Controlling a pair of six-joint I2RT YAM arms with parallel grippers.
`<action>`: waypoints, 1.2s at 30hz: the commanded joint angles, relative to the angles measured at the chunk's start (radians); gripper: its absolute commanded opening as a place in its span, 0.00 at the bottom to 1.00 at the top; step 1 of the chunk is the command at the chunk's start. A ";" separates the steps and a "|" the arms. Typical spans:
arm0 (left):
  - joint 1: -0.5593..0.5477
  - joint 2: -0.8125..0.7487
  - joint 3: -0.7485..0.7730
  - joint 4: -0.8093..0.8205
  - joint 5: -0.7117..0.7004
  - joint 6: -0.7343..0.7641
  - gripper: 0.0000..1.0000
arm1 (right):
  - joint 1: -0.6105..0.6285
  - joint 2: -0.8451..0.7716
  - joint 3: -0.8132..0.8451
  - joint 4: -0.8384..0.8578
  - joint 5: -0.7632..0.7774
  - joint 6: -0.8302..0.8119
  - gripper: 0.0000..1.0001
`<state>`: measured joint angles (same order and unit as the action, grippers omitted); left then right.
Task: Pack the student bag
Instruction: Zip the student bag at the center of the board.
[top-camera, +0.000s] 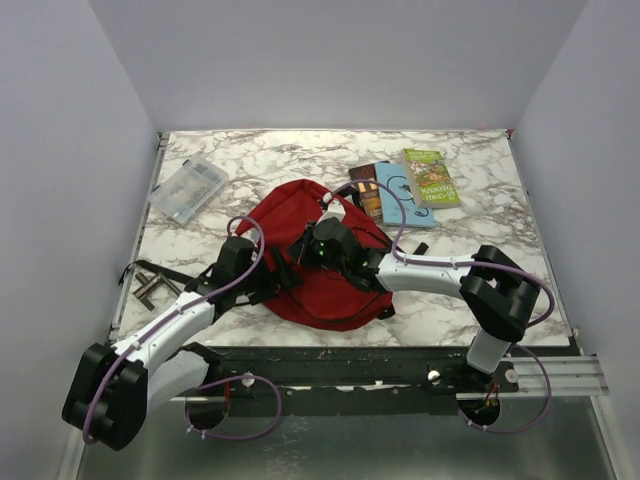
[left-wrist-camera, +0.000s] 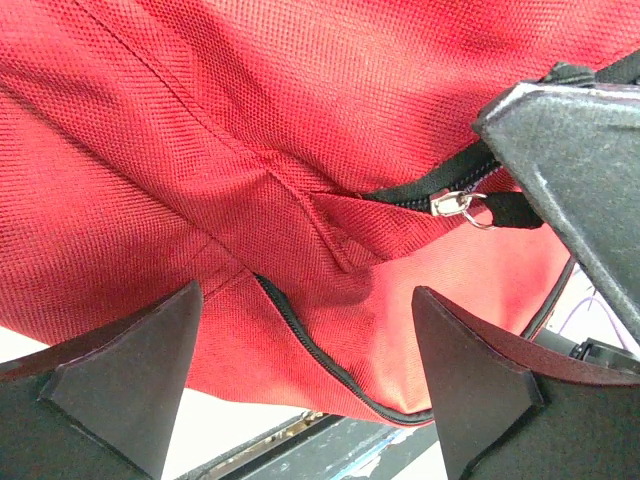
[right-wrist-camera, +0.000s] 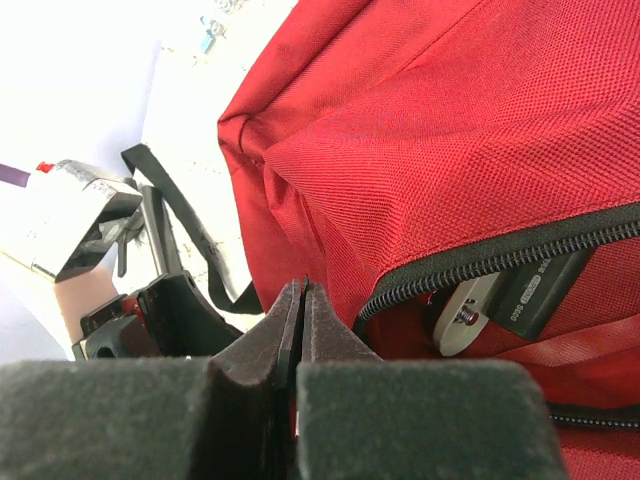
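The dark red student bag (top-camera: 330, 270) lies flat mid-table, its black straps (top-camera: 150, 285) trailing left. My left gripper (top-camera: 275, 277) is open at the bag's left edge. In the left wrist view it (left-wrist-camera: 305, 295) straddles red fabric (left-wrist-camera: 250, 120) and a closed black zipper line (left-wrist-camera: 300, 335), touching nothing. My right gripper (top-camera: 306, 248) sits on top of the bag. Its jaws (right-wrist-camera: 303, 285) are pressed shut. The left wrist view shows the metal ring (left-wrist-camera: 462, 205) and black pull tab (left-wrist-camera: 515, 210) running into its fingers (left-wrist-camera: 570, 150). Beside it the zipper (right-wrist-camera: 500, 260) gapes open.
A clear plastic case (top-camera: 188, 188) lies at the back left. Three books lie side by side at the back right: a brown one (top-camera: 366, 190), a blue one (top-camera: 405, 195) and a green one (top-camera: 432, 177). A black and metal item (right-wrist-camera: 500, 300) shows inside the zipper opening.
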<state>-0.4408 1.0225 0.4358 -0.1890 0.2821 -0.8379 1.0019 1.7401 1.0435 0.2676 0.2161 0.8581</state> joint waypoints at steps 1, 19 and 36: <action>-0.004 0.002 0.011 0.016 0.015 0.015 0.86 | 0.004 -0.040 0.021 0.065 0.001 0.025 0.01; 0.080 0.184 0.013 0.064 -0.006 -0.006 0.00 | -0.146 -0.119 -0.025 0.016 -0.032 -0.064 0.00; 0.122 0.073 -0.008 -0.003 0.012 0.040 0.00 | -0.550 0.013 0.084 -0.200 -0.357 -0.382 0.01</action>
<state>-0.3386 1.1152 0.4320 -0.0498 0.3141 -0.8444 0.4995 1.7176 1.0157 0.1761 -0.0860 0.6594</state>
